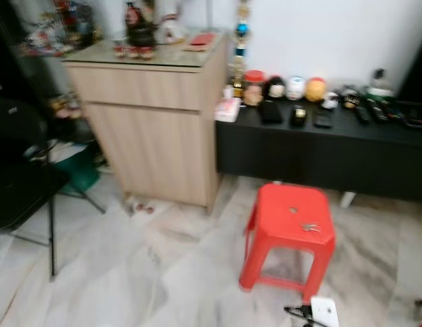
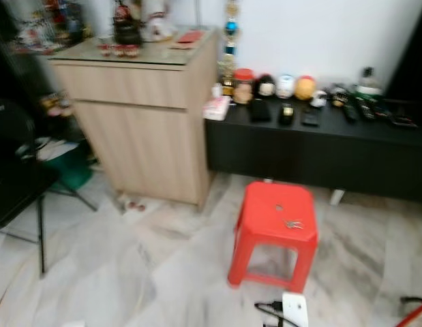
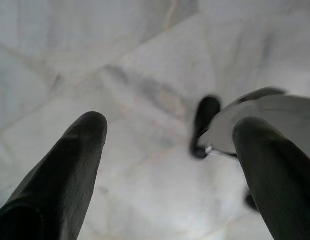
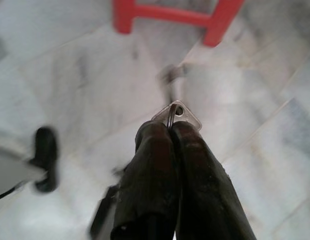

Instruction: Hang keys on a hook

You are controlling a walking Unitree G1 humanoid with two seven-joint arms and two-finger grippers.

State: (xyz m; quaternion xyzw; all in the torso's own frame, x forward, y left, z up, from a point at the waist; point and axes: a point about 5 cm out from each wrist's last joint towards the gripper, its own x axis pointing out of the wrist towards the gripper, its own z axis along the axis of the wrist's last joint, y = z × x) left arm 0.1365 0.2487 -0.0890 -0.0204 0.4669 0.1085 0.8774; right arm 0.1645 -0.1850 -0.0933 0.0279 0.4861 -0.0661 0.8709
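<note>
A small bunch of keys (image 1: pixel 310 227) lies on the seat of a red plastic stool (image 1: pixel 285 211) that stands on the marble floor in front of me. In the right wrist view my right gripper (image 4: pixel 170 128) is shut on a small silver key with a hole and a thin ring (image 4: pixel 179 113). That key sticks out past the fingertips, above the floor and near the stool's legs (image 4: pixel 215 20). My left gripper (image 3: pixel 170 131) hangs open over the bare floor with nothing between its fingers.
A wooden cabinet (image 1: pixel 153 116) with clutter on top stands at the back left. Next to it a low black bench (image 1: pixel 320 146) carries jars and remotes. A black chair (image 1: pixel 23 184) is at the left. A white plug with a black cable (image 1: pixel 323 310) lies on the floor by the stool.
</note>
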